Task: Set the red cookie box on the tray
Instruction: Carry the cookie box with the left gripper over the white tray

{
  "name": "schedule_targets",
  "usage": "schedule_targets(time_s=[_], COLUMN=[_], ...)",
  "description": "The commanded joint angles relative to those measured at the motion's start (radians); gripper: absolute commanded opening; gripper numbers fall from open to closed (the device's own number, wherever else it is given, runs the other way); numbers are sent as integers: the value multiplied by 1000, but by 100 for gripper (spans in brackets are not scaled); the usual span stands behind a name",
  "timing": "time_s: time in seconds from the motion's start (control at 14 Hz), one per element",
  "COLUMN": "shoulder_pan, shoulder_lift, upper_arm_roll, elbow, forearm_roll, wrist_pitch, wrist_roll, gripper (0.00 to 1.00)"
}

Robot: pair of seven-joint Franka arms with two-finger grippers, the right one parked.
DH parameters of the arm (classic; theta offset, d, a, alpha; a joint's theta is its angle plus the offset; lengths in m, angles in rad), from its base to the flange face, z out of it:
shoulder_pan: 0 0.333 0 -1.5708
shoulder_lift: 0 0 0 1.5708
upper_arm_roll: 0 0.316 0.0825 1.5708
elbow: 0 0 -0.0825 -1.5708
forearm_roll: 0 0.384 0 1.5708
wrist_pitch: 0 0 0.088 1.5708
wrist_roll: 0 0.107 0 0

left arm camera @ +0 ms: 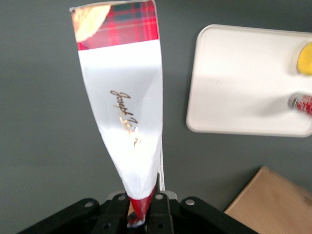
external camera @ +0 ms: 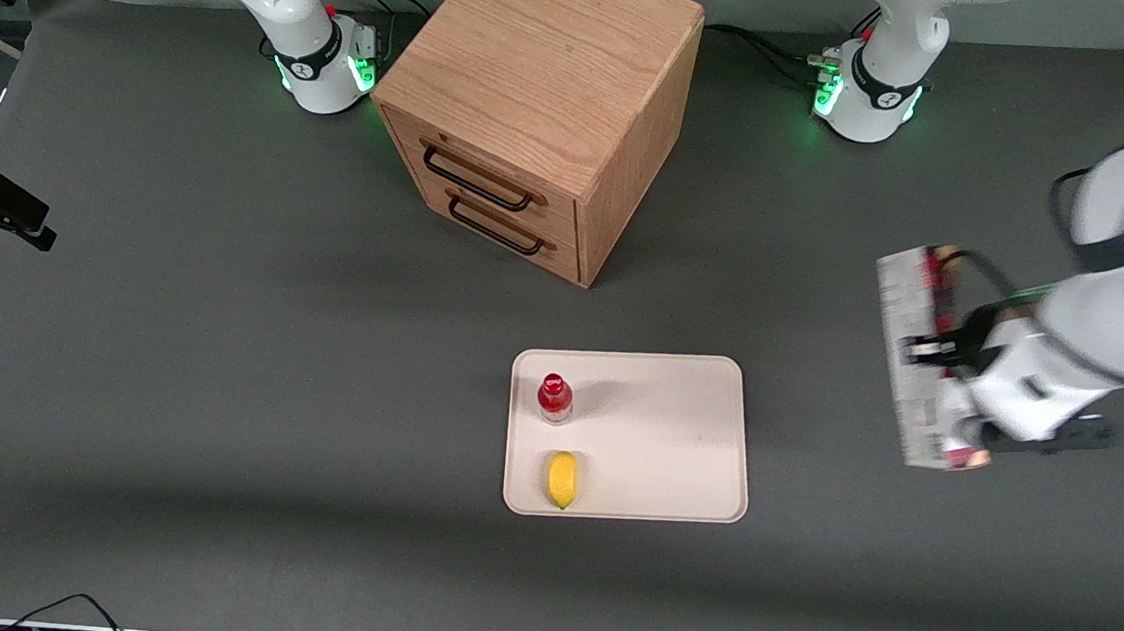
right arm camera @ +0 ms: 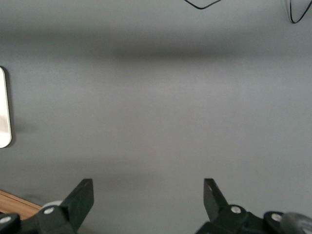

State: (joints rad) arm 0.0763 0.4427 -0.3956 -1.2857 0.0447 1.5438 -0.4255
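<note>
Red cookie box (external camera: 905, 358) in hand (external camera: 925, 349), long axis toward front cam

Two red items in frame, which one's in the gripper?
The red cookie box, the long flat one, clamped in the gripper above the table beside the tray. The small red-capped bottle stands on the tray, untouched.

A wooden drawer cabinet (external camera: 539, 103) stands on the grey table (external camera: 170, 325).

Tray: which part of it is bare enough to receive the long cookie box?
The tray is bare on the half toward the working arm. The other half is crowded with the red-capped bottle and the yellow fruit. The gripper holds the red cookie box above the table beside the tray.
</note>
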Motion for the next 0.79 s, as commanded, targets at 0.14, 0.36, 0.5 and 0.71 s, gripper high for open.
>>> schedule_targets(time_s=[0.14,0.36,0.5,0.71], shoulder_pan=[-39,-59,-69,-69], shoulder_lift=[192,289,330,361], upper_arm_roll=[-103,-123,-123,-123], elbow=[-14,-41,-104,-161], forearm_roll=[47,133,194,256], wrist_pitch=[244,391,516,601], wrist_roll=[-101,-90,-93,-98], gripper=[0,0,0,0])
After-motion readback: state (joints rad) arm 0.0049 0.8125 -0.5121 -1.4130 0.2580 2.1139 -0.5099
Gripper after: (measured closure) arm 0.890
